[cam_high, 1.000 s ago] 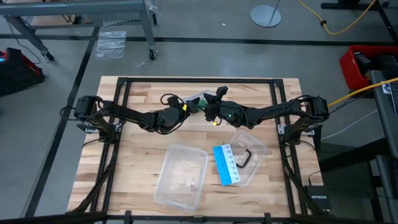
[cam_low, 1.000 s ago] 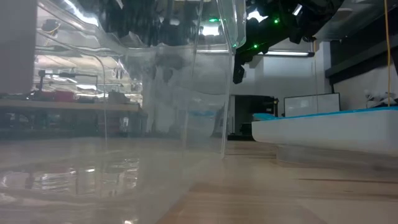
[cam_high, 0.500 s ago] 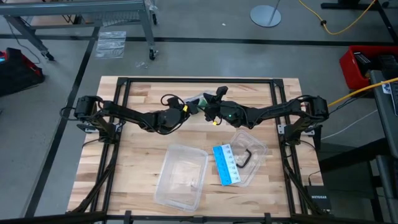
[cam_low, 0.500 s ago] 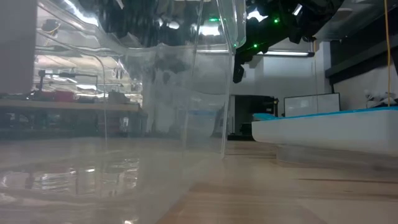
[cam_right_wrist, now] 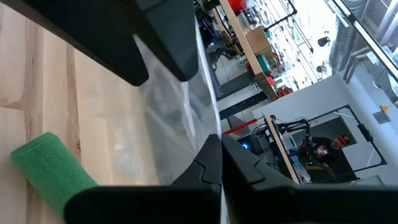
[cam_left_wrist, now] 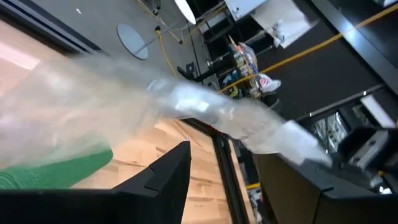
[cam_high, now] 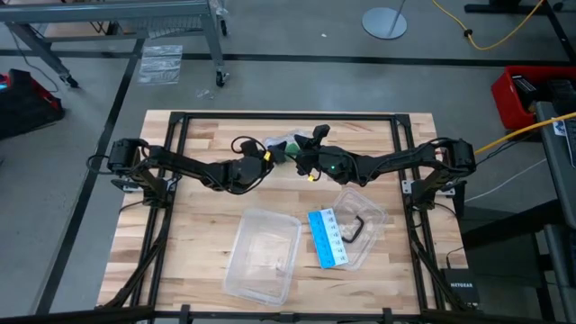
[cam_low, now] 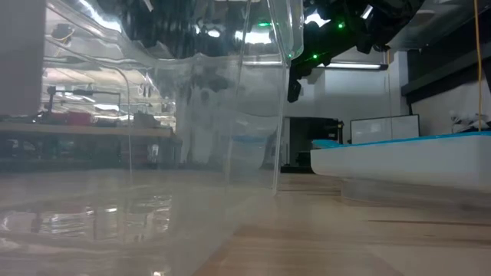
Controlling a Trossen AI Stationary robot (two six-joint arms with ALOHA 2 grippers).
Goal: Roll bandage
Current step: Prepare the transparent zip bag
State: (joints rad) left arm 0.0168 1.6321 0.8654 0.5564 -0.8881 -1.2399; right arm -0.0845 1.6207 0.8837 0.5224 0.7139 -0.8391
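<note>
Unwrapping stage: toward the bench's 12 o'clock, the closed right gripper pinches the clear wrapper while the spread-fingered left gripper faces the green bandage.

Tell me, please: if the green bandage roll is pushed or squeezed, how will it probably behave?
The bandage shows as a short cylinder of textured fabric, so it would likely roll if pushed sideways. It looks soft, so it would probably squash rather than resist. The clear plastic wrapper above it looks crinkled and limp, so it may slip.
</note>
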